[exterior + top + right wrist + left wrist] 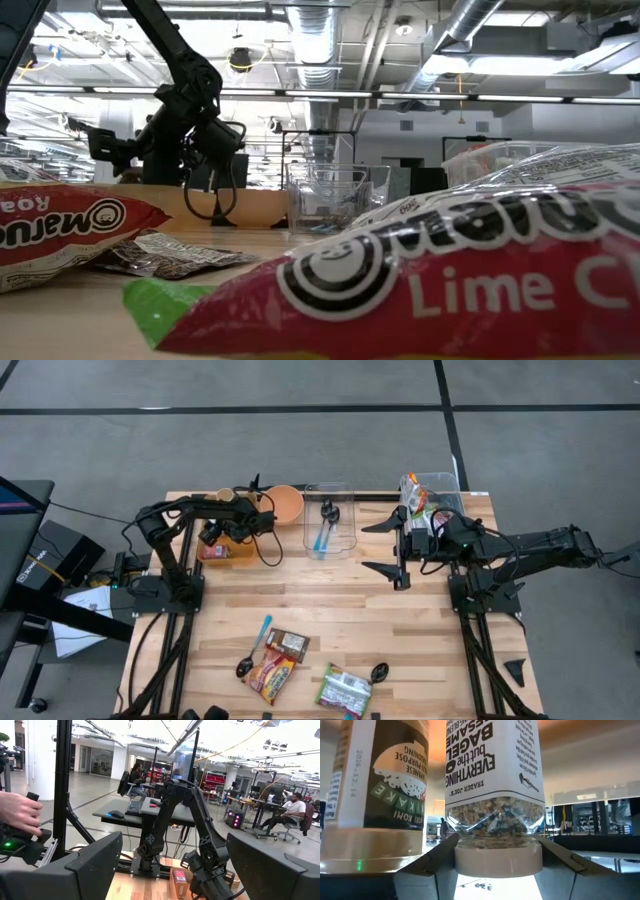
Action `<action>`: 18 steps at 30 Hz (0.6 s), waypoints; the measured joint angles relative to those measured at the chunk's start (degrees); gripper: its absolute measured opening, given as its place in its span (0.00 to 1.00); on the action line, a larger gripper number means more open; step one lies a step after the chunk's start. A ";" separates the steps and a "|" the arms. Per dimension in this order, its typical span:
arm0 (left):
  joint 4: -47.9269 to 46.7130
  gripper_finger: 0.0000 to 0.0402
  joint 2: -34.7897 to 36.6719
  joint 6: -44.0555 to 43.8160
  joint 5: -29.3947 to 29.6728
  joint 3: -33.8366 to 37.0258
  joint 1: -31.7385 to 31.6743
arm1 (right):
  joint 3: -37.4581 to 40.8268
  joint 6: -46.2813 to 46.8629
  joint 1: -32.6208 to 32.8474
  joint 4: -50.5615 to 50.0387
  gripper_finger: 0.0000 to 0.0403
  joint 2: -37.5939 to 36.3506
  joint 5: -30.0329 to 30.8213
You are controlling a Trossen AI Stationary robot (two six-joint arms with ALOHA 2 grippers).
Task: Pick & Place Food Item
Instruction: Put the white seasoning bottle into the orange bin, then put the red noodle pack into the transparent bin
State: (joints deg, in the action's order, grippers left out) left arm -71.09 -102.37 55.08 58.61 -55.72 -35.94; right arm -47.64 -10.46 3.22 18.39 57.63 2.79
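My left gripper (pixel 215 538) is at the table's far left, over an orange tray (pixel 232 555) of seasoning jars. It is shut on a clear jar of Everything But The Bagel seasoning (pixel 492 775), which has a cream cap. A furikake jar (pixel 380 785) stands right beside it. My right gripper (pixel 388 547) hovers over the table's right middle, wide open and empty, pointing toward the table's left; its fingers show in the right wrist view (pixel 170 865). Ramen and snack packets (pixel 270 678) lie flat near the table's near edge. My left gripper has the bagel seasoning jar by its cream cap (pixel 498 856), pinched between the two fingers, one on each side of the cap. The fingers (pixel 442 857) come at it about level. The jar's base is out of view, so I cannot tell whether it is lifted.
An orange bowl (pixel 285 503) and a clear container (pixel 330 520) holding two blue-handled spoons stand at the far edge. A clear bin of packets (pixel 432 495) is at the far right. A brown packet (pixel 288 643), a green packet (pixel 345 688) and spoons lie near the front.
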 joint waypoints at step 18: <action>-3.59 0.82 0.02 -9.21 -0.13 0.00 0.00 | 0.00 0.00 0.00 -0.04 0.88 0.00 0.00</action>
State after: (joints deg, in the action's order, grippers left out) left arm -74.68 -102.35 45.87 58.48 -55.72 -35.94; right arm -47.64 -10.46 3.22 18.35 57.63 2.79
